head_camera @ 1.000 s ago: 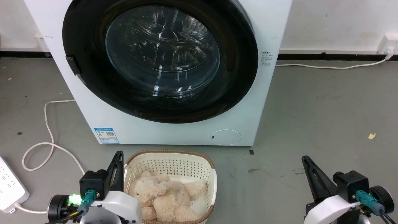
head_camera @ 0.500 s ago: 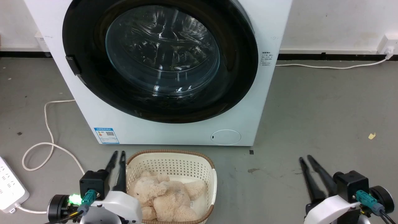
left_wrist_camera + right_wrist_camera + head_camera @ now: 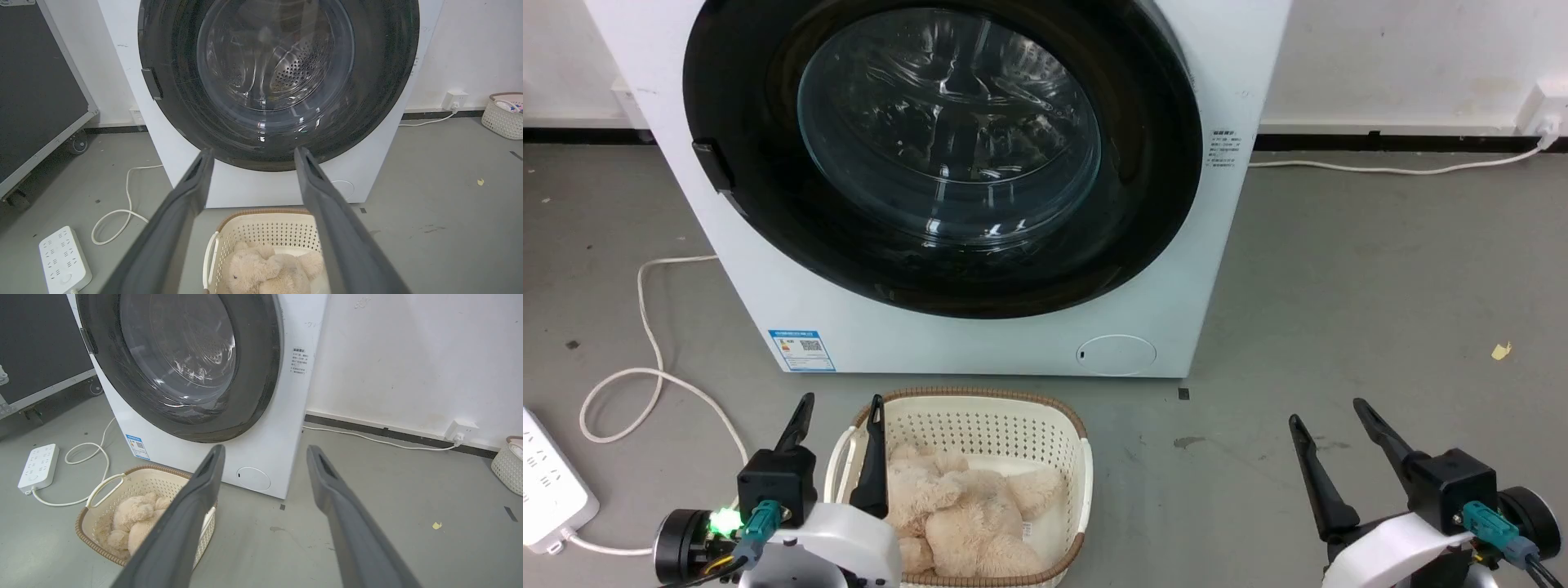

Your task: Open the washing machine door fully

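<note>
Beyond grey floor (image 3: 1339,286), the washing machine door (image 3: 943,155) faces forward, closed.

No wording could be read anywhere. Below the washing machine door (image 3: 947,139), toward its left, a blue label (image 3: 802,350) on the white front panel (image 3: 980,347) carried a QR code and tiny print (too small to make out). Just right of the door stood a small block of dark print (image 3: 1224,151), equally illegible.
</note>
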